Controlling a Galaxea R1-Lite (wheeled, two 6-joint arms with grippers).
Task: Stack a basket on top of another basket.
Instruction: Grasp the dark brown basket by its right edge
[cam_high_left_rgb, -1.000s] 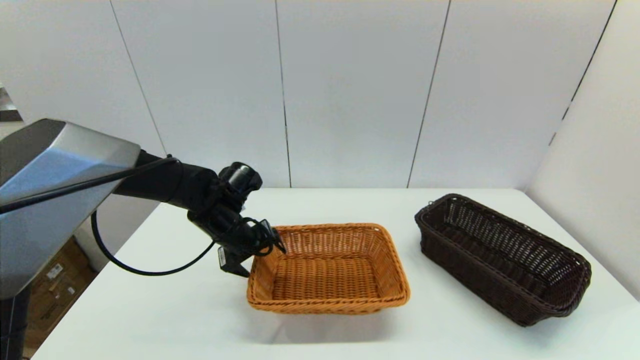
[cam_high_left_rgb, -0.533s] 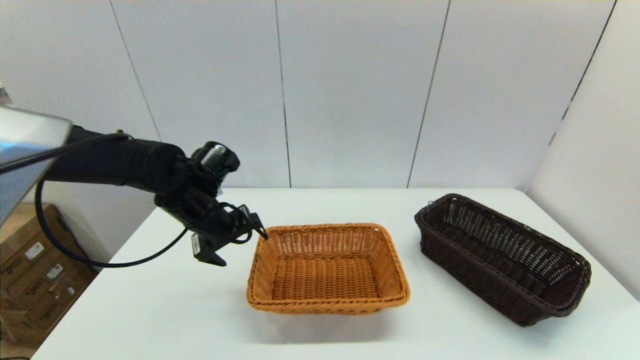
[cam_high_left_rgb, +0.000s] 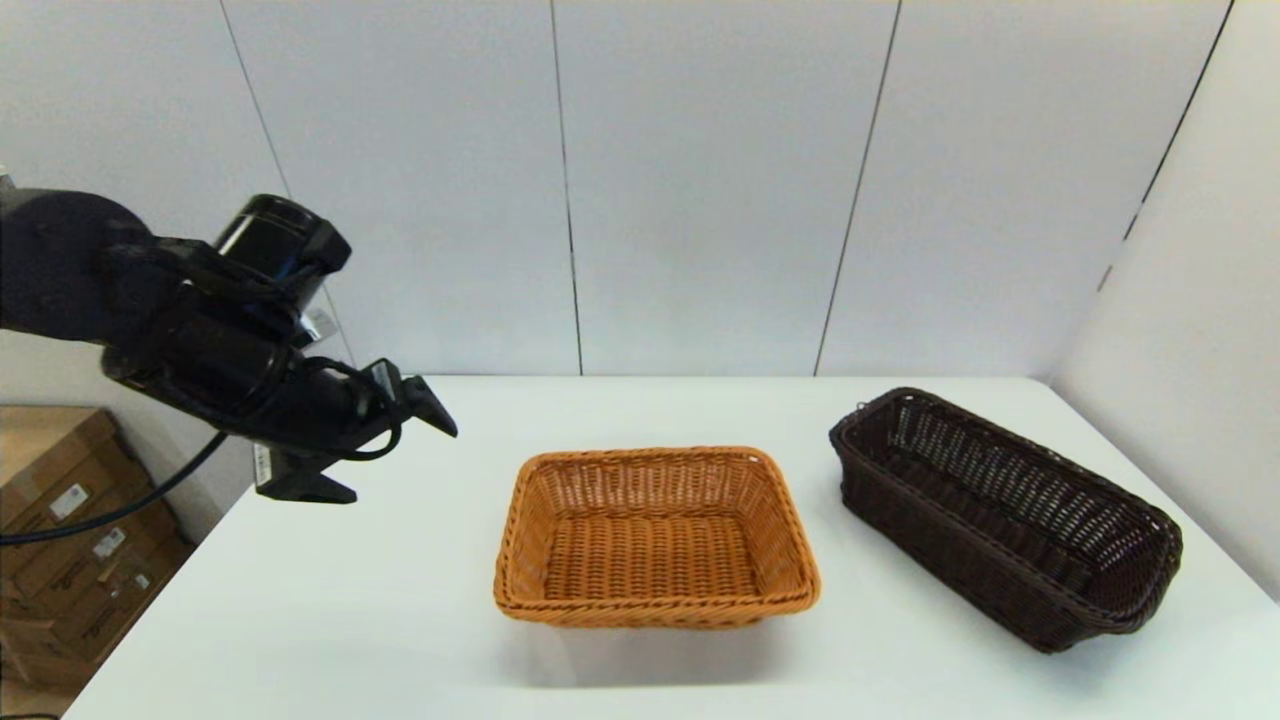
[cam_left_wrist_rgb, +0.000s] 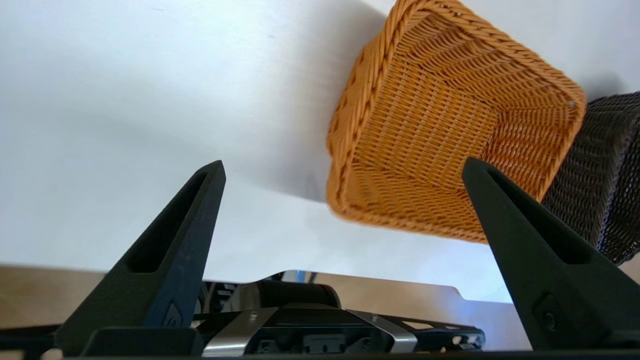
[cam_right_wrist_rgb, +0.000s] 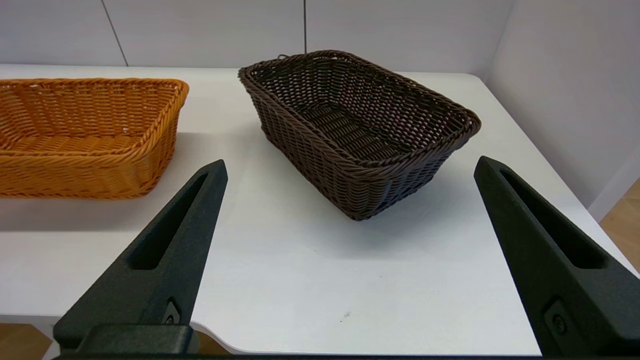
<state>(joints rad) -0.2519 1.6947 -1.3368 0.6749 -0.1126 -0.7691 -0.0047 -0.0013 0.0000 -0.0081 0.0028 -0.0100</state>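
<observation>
Two black fingers of the left gripper (cam_high_left_rgb: 385, 440) stand wide apart and hold nothing, raised over the white table's (cam_high_left_rgb: 350, 620) left edge and clear of the orange-tan rectangular woven wicker basket with a braided rim (cam_high_left_rgb: 655, 538), which sits near the middle of the table. The dark brown rectangular wicker basket with open-weave sides (cam_high_left_rgb: 1005, 515) rests apart from it toward the table's right edge, set at an angle. Near the table's front edge, the right gripper (cam_right_wrist_rgb: 350, 167) is also spread open and empty, facing the dark basket.

Woven wicker orange-tan basket (cam_high_left_rgb: 655, 540), dark brown basket (cam_high_left_rgb: 1005, 515) — smooth matt white table (cam_high_left_rgb: 350, 620)
</observation>
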